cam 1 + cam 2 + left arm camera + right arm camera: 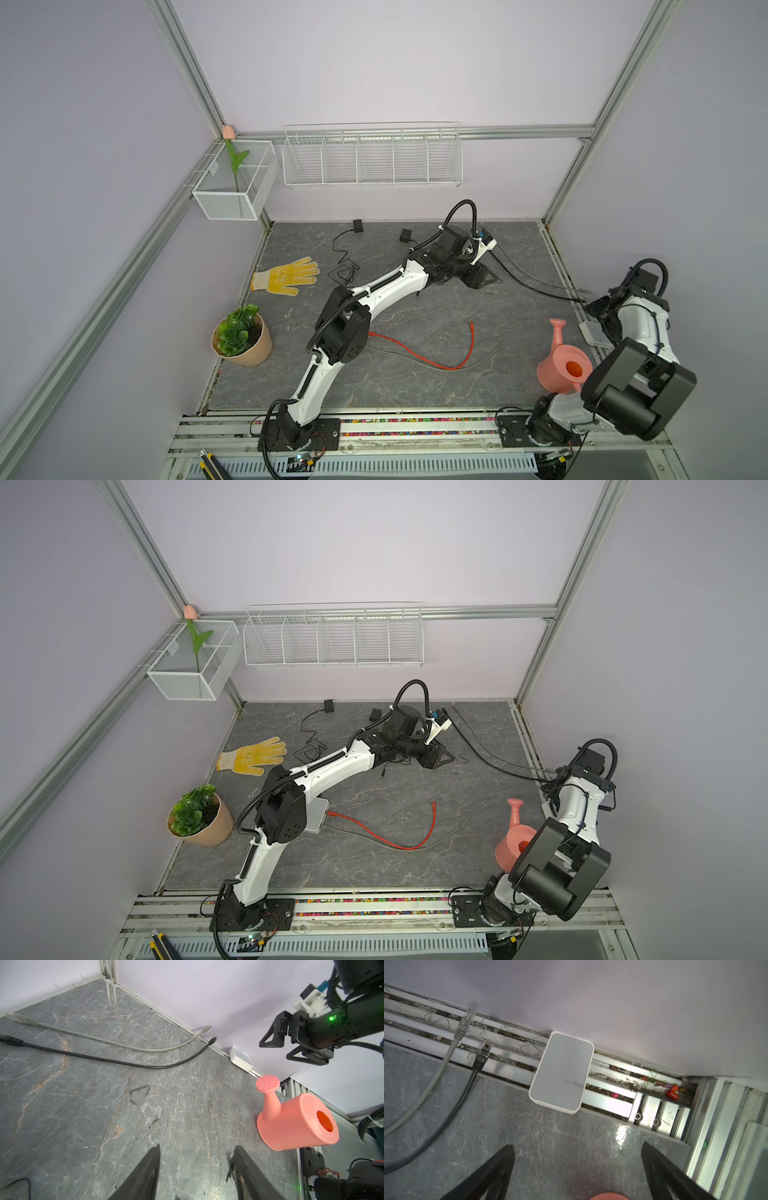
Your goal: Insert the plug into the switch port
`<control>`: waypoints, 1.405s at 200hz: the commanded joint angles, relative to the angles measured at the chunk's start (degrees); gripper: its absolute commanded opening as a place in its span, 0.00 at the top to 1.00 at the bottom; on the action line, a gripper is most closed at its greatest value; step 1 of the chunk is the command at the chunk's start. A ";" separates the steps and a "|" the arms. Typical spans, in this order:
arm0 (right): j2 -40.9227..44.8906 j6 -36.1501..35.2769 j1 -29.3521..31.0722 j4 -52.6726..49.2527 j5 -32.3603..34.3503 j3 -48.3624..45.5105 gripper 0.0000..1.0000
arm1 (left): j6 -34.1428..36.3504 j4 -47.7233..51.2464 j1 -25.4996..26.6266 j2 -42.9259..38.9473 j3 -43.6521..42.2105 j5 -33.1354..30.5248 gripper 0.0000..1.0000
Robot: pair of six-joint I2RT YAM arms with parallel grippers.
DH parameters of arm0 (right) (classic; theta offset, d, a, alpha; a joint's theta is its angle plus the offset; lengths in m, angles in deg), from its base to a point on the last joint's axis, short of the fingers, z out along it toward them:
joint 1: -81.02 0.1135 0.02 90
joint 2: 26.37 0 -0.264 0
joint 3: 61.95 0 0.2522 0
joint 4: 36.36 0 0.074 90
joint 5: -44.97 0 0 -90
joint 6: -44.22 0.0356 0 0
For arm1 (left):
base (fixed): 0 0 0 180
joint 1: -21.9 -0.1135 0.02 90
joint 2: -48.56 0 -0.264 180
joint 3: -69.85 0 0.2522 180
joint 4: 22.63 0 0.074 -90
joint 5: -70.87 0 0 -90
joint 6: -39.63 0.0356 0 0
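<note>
- Closest up: the right gripper (578,1146), matte black fingers (504,1159) spread wide with nothing in them. It hangs over the grey marbled stone tabletop (550,1136), just short of the switch and not touching it.
- The small white plastic switch box with a flat grey top (560,1072) lies on the tabletop's right edge, straddling the aluminium rail (612,1103). Its long axis runs across that edge, a bit skewed, with one short end against the lilac wall. Can't see the ports from any angle.
- The grey network cable's clear plug (468,1015) and the black network cable's plug (486,1046) rest on the same rail, near the switch but apart from it. Both tips point at the wall, roughly parallel to the switch's long side.
- Both cables bow away across the tabletop towards its far edge.
- The left gripper (197,1147) is loose and empty too, over the far right part of the tabletop, well apart from the switch.
- A salmon-pink plastic watering can (561,370) stands by the right edge, near the switch on its front side.
- Further off there's a thin red cable (432,353) mid-tabletop, plus a yellow dotted work glove (286,276) near the left edge.
</note>
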 commanded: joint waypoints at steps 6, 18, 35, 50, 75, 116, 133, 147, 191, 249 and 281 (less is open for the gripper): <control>-2.91 -3.46 4.05 -1.23 6.05 4.87 0.01 | -0.03 -1.74 -0.14 -1.54 -3.44 0.05 0.43; -5.04 -4.32 5.74 -2.56 7.15 7.46 0.00 | -0.20 -2.51 -0.34 -2.35 -4.72 0.22 0.43; -10.08 -6.04 8.01 -5.78 8.10 12.55 0.03 | -0.42 -3.49 -0.78 -3.55 -6.81 0.56 0.43; -14.15 -7.56 9.55 -8.27 9.53 16.31 0.13 | -0.74 -4.89 -1.35 -4.84 -9.05 0.79 0.43; -17.25 -9.15 11.57 -9.05 11.59 17.61 0.23 | -1.95 -7.54 -2.49 -6.33 -12.06 1.66 0.43; -22.16 -9.85 13.75 -11.92 17.71 18.96 0.20 | -2.56 -8.53 -3.25 -6.30 -12.82 2.51 0.44; -24.35 -9.70 14.32 -14.05 18.85 19.24 0.18 | -2.80 -8.81 -3.26 -6.21 -12.86 2.64 0.44; -26.21 -8.91 14.53 -14.90 19.18 19.49 0.18 | -2.86 -8.82 -3.26 -6.15 -13.01 2.78 0.44; -27.90 -7.69 15.65 -17.31 23.17 20.66 0.18 | -3.03 -9.60 -3.59 -6.99 -14.75 2.41 0.45; -30.93 -6.97 15.61 -19.76 26.09 21.22 0.17 | -3.52 -11.64 -3.92 -8.50 -18.02 2.53 0.45; -32.06 -7.30 15.78 -19.99 25.43 20.98 0.14 | -4.18 -13.44 -4.21 -9.31 -19.84 3.17 0.45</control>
